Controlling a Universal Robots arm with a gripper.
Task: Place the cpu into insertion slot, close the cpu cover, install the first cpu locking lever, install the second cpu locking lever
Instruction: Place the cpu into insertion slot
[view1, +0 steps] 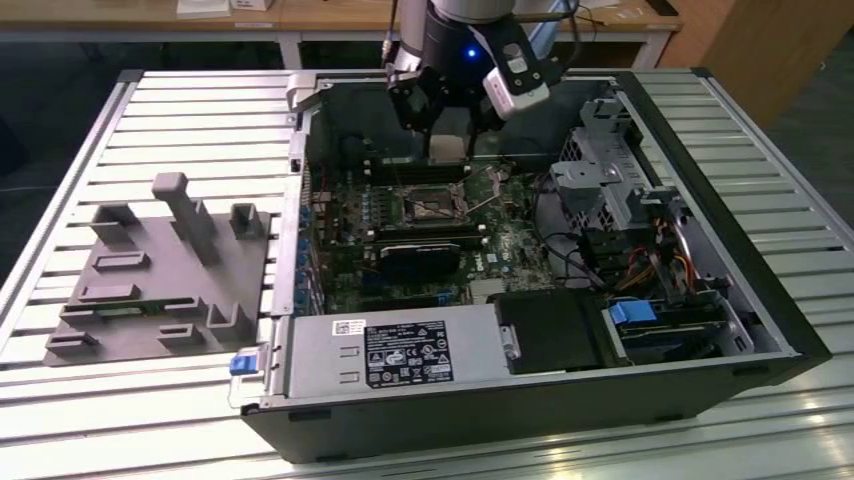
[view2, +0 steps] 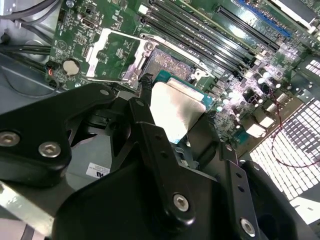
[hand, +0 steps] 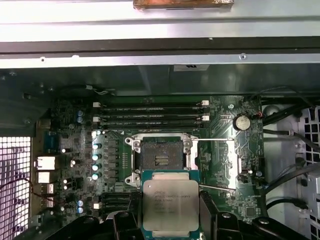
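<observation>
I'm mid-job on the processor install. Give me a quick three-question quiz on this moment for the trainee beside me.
1. True or false: the chip already sits in the socket.
2. Pick one: the tool is A) open, B) shut on the chip, C) shut on nothing.
3. Fill in: the socket's cover is flipped ____.

Key: 1 false, it is held just short of the empty socket; 2 B; 3 open.

Dim case (view1: 534, 415) interior, strong glare on cpu (view2: 172, 107), blown-out vent mesh (view2: 295, 145)
</observation>
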